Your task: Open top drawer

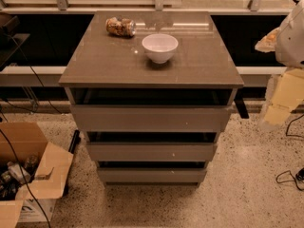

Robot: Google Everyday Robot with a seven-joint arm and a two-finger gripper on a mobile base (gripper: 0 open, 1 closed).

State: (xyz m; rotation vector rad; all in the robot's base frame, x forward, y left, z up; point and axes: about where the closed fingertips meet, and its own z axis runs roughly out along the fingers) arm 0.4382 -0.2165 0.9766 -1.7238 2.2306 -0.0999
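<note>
The grey-taupe cabinet [152,61] stands in the middle of the camera view. The top drawer [149,118] has a flat, handle-less front just below the cabinet top, with a dark gap above it. Its front lies about flush with the top's front edge. Two shorter drawer fronts [151,151] sit below it. My gripper [284,95] shows as pale yellow parts at the right edge, under the white arm [290,37]. It hangs to the right of the cabinet, apart from the top drawer.
A white bowl [160,47] and a crumpled can lying on its side [120,26] rest on the cabinet top. An open cardboard box [28,175] with clutter stands on the floor at the lower left. Cables [289,175] lie on the floor at the right.
</note>
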